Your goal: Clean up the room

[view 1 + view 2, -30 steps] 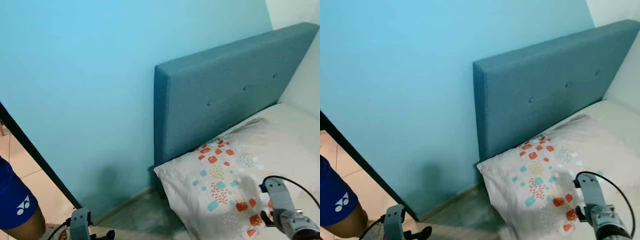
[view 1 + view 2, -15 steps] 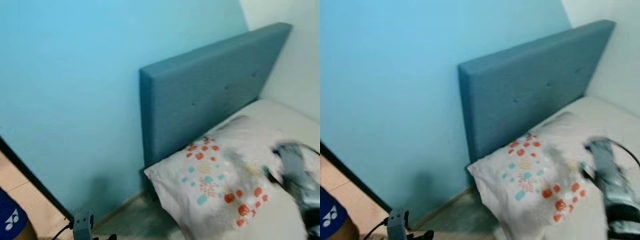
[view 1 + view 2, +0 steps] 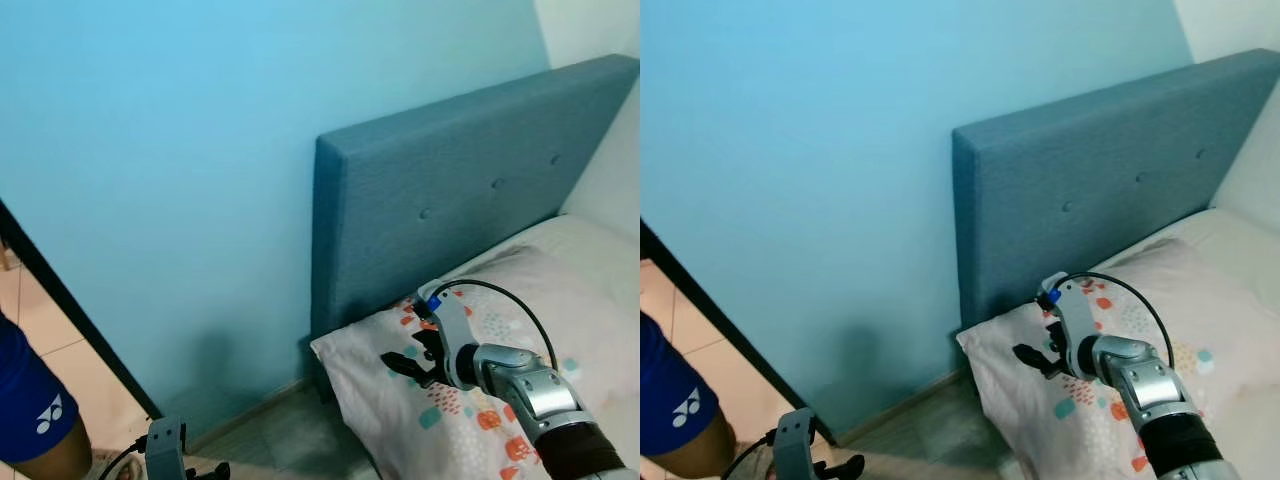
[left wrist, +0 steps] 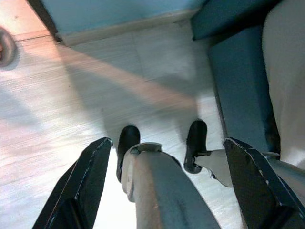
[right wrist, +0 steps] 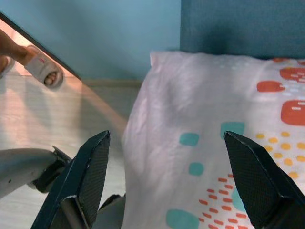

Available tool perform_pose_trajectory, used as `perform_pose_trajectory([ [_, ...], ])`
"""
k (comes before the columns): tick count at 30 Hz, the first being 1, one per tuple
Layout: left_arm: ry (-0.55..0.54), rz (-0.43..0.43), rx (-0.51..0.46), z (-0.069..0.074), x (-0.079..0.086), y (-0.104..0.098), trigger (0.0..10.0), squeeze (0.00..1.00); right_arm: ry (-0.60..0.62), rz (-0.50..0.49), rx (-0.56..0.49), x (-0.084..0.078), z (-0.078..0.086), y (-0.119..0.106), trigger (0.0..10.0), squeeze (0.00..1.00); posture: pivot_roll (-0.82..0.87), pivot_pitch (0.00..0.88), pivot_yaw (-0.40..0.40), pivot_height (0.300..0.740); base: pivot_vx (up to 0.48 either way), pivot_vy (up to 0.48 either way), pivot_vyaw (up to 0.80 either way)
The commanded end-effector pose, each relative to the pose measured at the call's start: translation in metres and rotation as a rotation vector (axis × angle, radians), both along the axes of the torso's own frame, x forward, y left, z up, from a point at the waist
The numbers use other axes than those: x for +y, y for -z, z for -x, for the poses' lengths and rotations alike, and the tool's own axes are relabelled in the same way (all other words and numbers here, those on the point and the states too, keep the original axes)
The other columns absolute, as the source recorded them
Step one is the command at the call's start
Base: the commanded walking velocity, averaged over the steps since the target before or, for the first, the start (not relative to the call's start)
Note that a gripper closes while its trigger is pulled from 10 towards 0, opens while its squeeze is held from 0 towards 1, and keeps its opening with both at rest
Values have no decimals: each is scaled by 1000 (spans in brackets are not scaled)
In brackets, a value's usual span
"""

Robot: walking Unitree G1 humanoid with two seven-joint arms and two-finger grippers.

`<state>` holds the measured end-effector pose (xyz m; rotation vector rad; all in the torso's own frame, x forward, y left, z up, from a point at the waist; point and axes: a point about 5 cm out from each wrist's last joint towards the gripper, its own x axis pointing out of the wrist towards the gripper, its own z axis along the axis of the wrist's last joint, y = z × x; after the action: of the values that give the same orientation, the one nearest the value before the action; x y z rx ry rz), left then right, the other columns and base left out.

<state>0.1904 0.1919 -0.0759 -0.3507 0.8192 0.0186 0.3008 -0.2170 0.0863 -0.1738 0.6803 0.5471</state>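
Note:
A white pillow (image 3: 470, 410) with orange and teal patches lies at the head of the bed, against the blue padded headboard (image 3: 450, 200). My right gripper (image 3: 402, 360) hovers just above the pillow's corner nearest the wall. In the right wrist view that gripper (image 5: 167, 138) is open, its fingers (image 5: 90, 176) spread wide with the pillow's edge between them and nothing held. My left arm (image 3: 163, 450) hangs low at the bottom left. Its gripper (image 4: 167, 143) is open, pointing down at the floor and my own feet.
A light blue wall stands behind the bed. White mattress (image 3: 600, 250) runs off to the right. A person in blue shorts (image 3: 30, 410) stands at the left by a dark door frame (image 3: 70, 310); their sandalled foot (image 5: 45, 71) is on the wooden floor (image 4: 71, 86).
My right arm has risen from the lower right and reached forward-left over the pillow's near corner. The view swung right and back again. The left arm stays hanging.

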Motion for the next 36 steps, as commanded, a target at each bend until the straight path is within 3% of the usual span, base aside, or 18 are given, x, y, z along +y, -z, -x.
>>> perform_pose_trajectory([
  [1, -16, -3, 31, 6, 4, 3, 10000, 0, 2, -11, 29, 1, 1, 0, 10000, 0, -71, 92, 13, 665, 0, 0, 0],
  [5, -13, -6, 33, 6, 5, 3, 10000, 0, -28, -17, 42, 4, 2, -1, 10000, 0, -71, 90, 18, 655, 0, 0, 0],
  [7, -9, -9, 30, 4, 4, 2, 10000, 0, -172, 50, 52, 12, 12, 2, 10000, 0, -70, 93, 18, 645, 0, 0, 0],
  [10, -6, -11, 14, 0, 4, 0, 10000, 0, -264, 99, 99, 16, 23, 6, 10000, 0, -67, 95, 18, 635, 0, 0, 0],
  [11, -6, -11, 14, 0, 4, 0, 10000, 0, -264, 99, 99, 16, 23, 6, 10000, 0, -67, 95, 18, 635, 0, 0, 0],
  [13, -19, -6, -60, -15, 5, -9, 10000, 0, -277, 112, 133, 17, 26, 8, 10000, 0, -64, 97, 19, 620, 0, 0, 0],
  [17, -23, -10, -123, -27, 5, -17, 10000, 0, -271, 114, 140, 16, 26, 9, 10000, 0, -61, 100, 19, 610, 0, 0, 0],
  [19, -32, -33, -189, -40, 8, -27, 10000, 0, -262, 124, 153, 14, 26, 10, 10000, 0, -59, 104, 20, 600, 0, 0, 0],
  [26, -49, -61, -268, -56, 11, -40, 10000, 0, -288, 135, 192, 14, 30, 10, 10000, 0, -59, 108, 20, 580, 0, 0, 0],
  [30, -47, -52, -270, -57, 9, -40, 10000, 0, -344, 130, 204, 17, 34, 9, 10000, 0, -59, 113, 19, 570, 0, 0, 0],
  [33, -30, -42, -243, -50, 5, -35, 10000, 0, -484, 71, 229, 30, 46, 4, 10000, 0, -66, 116, 21, 550, 0, 0, 0],
  [36, -18, -45, -224, -45, 4, -30, 10000, 0, -531, 67, 239, 30, 50, 1, 10000, 0, -68, 120, 20, 541, 0, 0, 0],
])
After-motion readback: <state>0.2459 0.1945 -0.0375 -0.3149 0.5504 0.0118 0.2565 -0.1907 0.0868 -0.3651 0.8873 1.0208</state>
